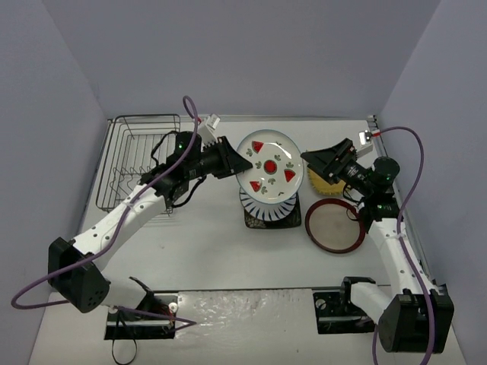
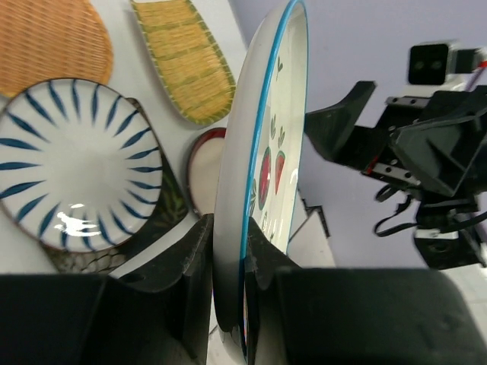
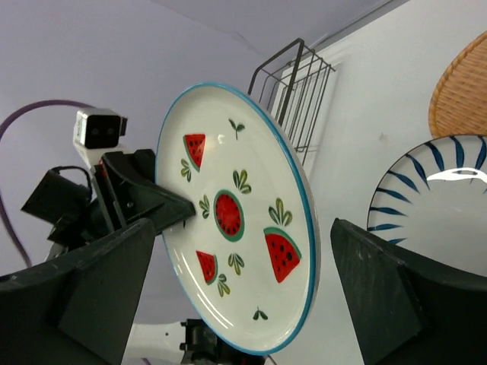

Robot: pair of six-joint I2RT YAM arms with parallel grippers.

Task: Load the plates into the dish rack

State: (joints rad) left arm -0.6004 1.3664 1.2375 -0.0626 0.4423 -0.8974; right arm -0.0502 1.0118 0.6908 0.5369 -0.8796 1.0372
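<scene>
From above, the left jaws are clamped on the left rim of the white plate with red watermelon slices (image 1: 270, 169), holding it up off the worktop (image 1: 205, 251) and tilted with its face up. The right jaws stand open just to the right of that plate, clear of its rim. Under the raised plate lies the white plate with dark radial stripes (image 1: 270, 208), resting on the dark patterned square plate (image 1: 259, 221). To their right is the dark-red-rimmed cream plate (image 1: 335, 226), and behind it the yellow-green striped oblong plate (image 1: 323, 182), partly covered by the right arm. The black wire dish rack (image 1: 141, 163) stands at the far left of the worktop with no plate in it. From the left wrist, the watermelon plate runs edge-on up the middle, its rim pinched between the two dark fingers (image 2: 194, 266). The striped plate lies flat to the left, with the orange round plate (image 2: 46, 38) and the oblong plate beyond it, and the right arm's open jaws are on the far side. From the right wrist, the arm's own fingers (image 3: 76, 289) are spread wide at the lower corners. The watermelon plate faces them, touching neither, with the rack behind it and the striped plate at the right edge.
</scene>
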